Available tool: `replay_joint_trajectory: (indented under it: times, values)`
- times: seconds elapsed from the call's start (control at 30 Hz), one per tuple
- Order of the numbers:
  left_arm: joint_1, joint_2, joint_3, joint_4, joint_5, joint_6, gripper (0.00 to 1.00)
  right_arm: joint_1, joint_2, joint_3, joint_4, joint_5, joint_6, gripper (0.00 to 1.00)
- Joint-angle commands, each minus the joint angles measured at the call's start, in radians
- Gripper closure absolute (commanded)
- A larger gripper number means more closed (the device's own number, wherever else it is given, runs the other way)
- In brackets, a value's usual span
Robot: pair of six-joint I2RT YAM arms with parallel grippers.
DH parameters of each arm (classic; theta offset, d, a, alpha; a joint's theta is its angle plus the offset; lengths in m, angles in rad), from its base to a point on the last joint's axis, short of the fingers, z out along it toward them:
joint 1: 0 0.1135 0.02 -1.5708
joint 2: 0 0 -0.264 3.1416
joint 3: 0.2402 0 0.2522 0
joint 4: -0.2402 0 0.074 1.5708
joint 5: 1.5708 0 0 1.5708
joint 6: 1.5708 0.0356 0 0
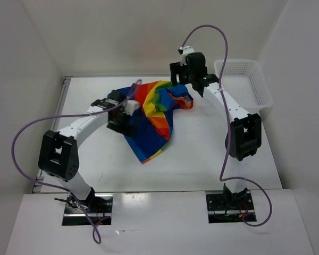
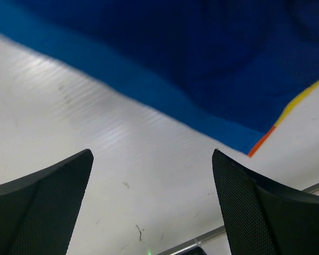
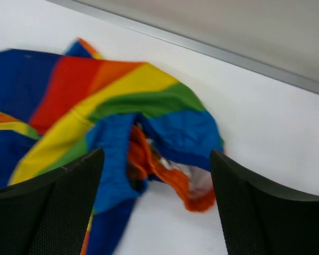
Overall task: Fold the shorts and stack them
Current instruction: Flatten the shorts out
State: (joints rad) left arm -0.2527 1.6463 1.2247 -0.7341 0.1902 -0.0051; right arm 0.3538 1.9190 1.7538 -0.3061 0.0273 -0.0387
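The rainbow-striped shorts (image 1: 155, 114) lie crumpled in the middle of the table, with the blue part toward the front. My left gripper (image 1: 128, 122) is at their left edge, open and holding nothing. In the left wrist view this gripper (image 2: 152, 155) hangs over bare table, with the blue cloth of the shorts (image 2: 202, 64) just beyond its fingertips. My right gripper (image 1: 177, 79) hovers at the shorts' far right end. It (image 3: 157, 154) is open above a bunched blue and orange fold of the shorts (image 3: 122, 106) and grips nothing.
A white mesh basket (image 1: 255, 87) stands at the back right, beside the right arm. White walls close in the table on the left, back and right. A metal strip (image 3: 202, 45) runs along the table's far edge.
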Motion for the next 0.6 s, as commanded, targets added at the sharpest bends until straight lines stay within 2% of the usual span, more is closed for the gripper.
replay_joint_trajectory:
  times: [0.0,0.07,0.13,0.23,0.33,0.47,0.57]
  values:
    - [-0.245,-0.006,0.082,0.007,-0.127,0.005,0.01,0.008,0.109,0.061,-0.041,-0.216,0.065,0.16]
    - [-0.371,0.004,0.050,0.050,-0.236,0.005,0.01,0.008,0.165,0.061,-0.041,-0.193,0.085,0.20]
    - [-0.407,0.014,-0.034,0.113,-0.352,0.005,0.01,0.008,0.178,0.061,-0.041,-0.193,0.108,0.24]
    - [-0.416,0.001,-0.074,0.113,-0.330,0.005,0.01,-0.001,0.189,0.050,-0.041,-0.231,0.131,0.24]
    - [-0.477,0.001,-0.128,0.156,-0.321,0.005,0.01,-0.001,0.204,0.039,-0.041,-0.266,0.140,0.24]
    - [-0.500,0.033,-0.166,0.210,-0.356,0.005,0.01,-0.001,0.224,0.039,-0.050,-0.303,0.140,0.26]
    - [-0.500,0.044,-0.157,0.196,-0.289,0.005,0.01,-0.001,0.201,0.013,-0.062,-0.313,0.140,0.26]
